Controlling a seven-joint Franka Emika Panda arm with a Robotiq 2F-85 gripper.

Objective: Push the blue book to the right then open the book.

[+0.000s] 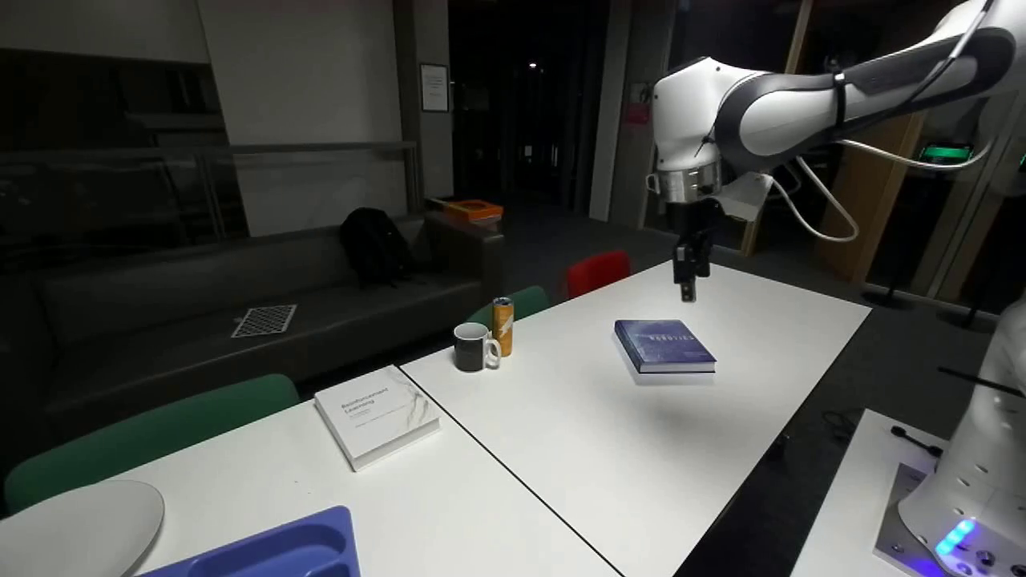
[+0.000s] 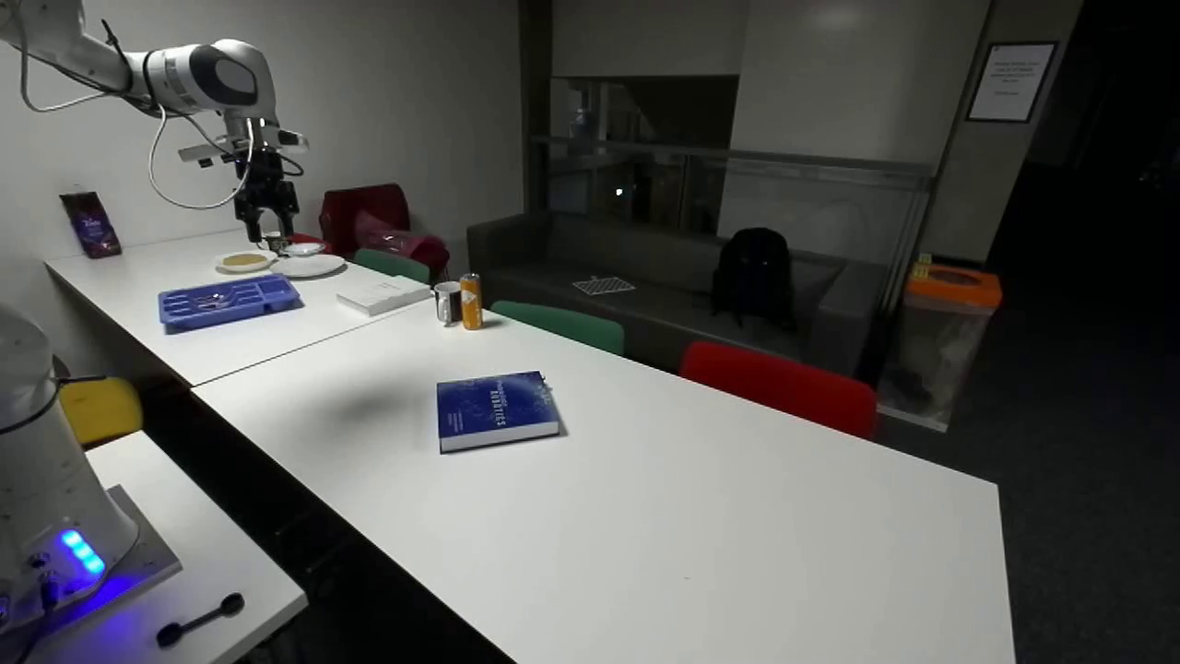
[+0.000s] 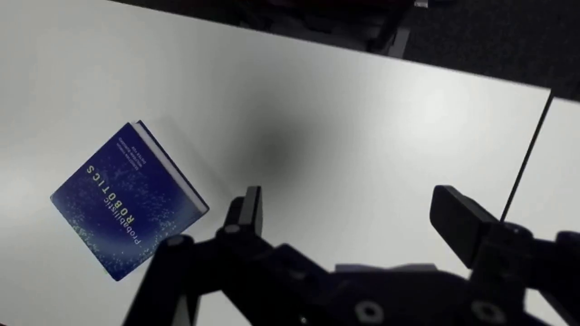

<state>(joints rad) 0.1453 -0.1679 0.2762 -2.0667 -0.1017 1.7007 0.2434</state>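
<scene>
1. A rectangular dark-blue hardcover book [image 1: 667, 348] lay closed and flat on a long white table [image 1: 625, 457], right of centre in an exterior view and at left in the wrist view.
2. The black two-fingered gripper [image 3: 349, 199], low in the wrist view, hung above the table and apart from the book, its jaws spread wide and holding nothing.
3. The push was apparently the step in hand, perhaps at its approach, with the opening yet to come.
4. The next move seemed to call for lowering beside the book, then pressing its edge rightward.
</scene>
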